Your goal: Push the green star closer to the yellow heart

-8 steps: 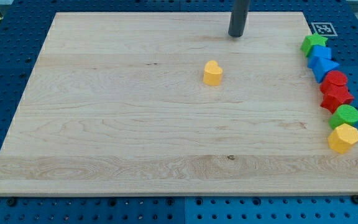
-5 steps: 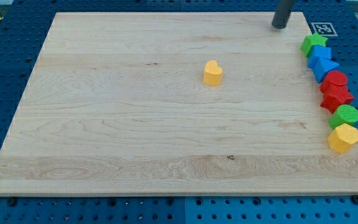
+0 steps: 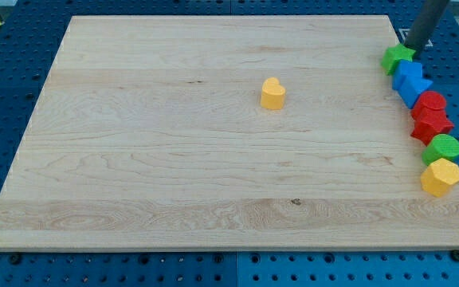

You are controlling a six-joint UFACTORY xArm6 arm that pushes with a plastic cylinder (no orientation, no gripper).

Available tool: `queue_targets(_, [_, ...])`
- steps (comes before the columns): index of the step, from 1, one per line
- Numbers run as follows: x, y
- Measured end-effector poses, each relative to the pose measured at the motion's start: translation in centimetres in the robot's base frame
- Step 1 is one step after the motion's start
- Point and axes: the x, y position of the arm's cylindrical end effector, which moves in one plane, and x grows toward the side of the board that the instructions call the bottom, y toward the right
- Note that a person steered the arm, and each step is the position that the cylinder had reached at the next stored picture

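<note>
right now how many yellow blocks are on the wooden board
2. The yellow heart block sits alone near the board's middle. The yellow hexagonal block is at the bottom end of the column of blocks along the view's right edge, just below the green round block. None seem hidden.

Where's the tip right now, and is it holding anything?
My tip: no gripper, holds nothing; at the view's top right, just beyond the green star, possibly touching it, far from the yellow heart.

Pale wooden board (image 3: 174, 159), faint grain streaks, on a blue pegboard table (image 3: 6, 48) dotted with dark holes. Dark grey tip (image 3: 415, 46). Just below it: green star (image 3: 398, 57), then blue blocks (image 3: 411, 80), red blocks (image 3: 430, 115), green cylinder (image 3: 443, 147), yellow hexagon (image 3: 441, 177). Yellow heart (image 3: 272, 93) far to tip's left.
</note>
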Motion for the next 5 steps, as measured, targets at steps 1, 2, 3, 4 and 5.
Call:
queue_targets(1, [0.0, -1.0])
queue_targets(2, [0.0, -1.5])
queue_targets(3, [0.0, 2.1])
queue_targets(4, [1.9, 0.6])
queue_targets(5, [2.7, -1.9])
